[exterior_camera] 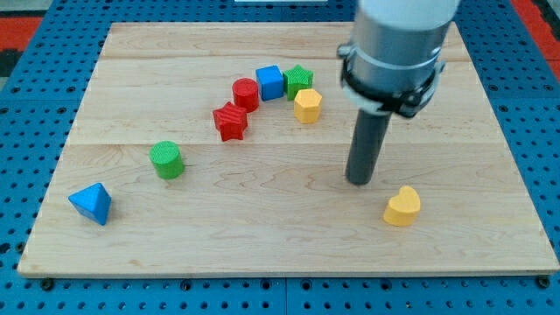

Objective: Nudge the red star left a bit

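While the wooden board (289, 254) fills most of the view, my tip (360, 181) rests on its surface right of centre, at the lower end of a straight dark rod (367, 144) that hangs from a grey cylindrical mount (394, 52). It is a plain rod end with nothing that opens or closes, and it touches no block.

From my tip, the red star (231, 121) lies at about ten o'clock, well apart from it, with bare wood between the two. That star sits a little left of the board's centre, upper half.

Just beside the star, at its one o'clock, stands the red cylinder (246, 93); whether the two touch I cannot tell. At three o'clock of that cylinder is the blue cube (270, 82), close against it, and at the cube's three o'clock sits the green star (299, 79), partly behind the yellow hexagonal block (307, 105), which lies at the green star's five o'clock. These five form a loose arc across the upper middle.

From the red star's eight o'clock, some way off, stands the green cylinder (166, 159). Further along at eight o'clock, near the board's lower left corner, lies the blue triangular block (92, 203).

Near my tip, at its four o'clock, lies the yellow heart-shaped block (402, 206), apart from it. A blue pegboard surface (35, 105) surrounds the board.
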You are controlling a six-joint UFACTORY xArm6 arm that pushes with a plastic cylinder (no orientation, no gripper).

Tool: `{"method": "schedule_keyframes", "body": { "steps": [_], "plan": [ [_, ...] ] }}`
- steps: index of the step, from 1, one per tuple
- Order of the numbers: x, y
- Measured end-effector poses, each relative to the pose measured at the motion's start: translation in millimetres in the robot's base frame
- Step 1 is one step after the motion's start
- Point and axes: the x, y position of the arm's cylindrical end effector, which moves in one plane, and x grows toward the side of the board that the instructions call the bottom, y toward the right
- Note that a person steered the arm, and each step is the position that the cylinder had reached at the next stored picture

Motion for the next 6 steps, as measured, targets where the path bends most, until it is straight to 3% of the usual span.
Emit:
{"method": "schedule_keyframes", "body": {
  "steps": [1,2,4,6],
  "plan": [
    [37.3,61.3],
    [43.3,90.4],
    [5.6,-29.2],
    [-113.6,-106.1]
  ]
}}
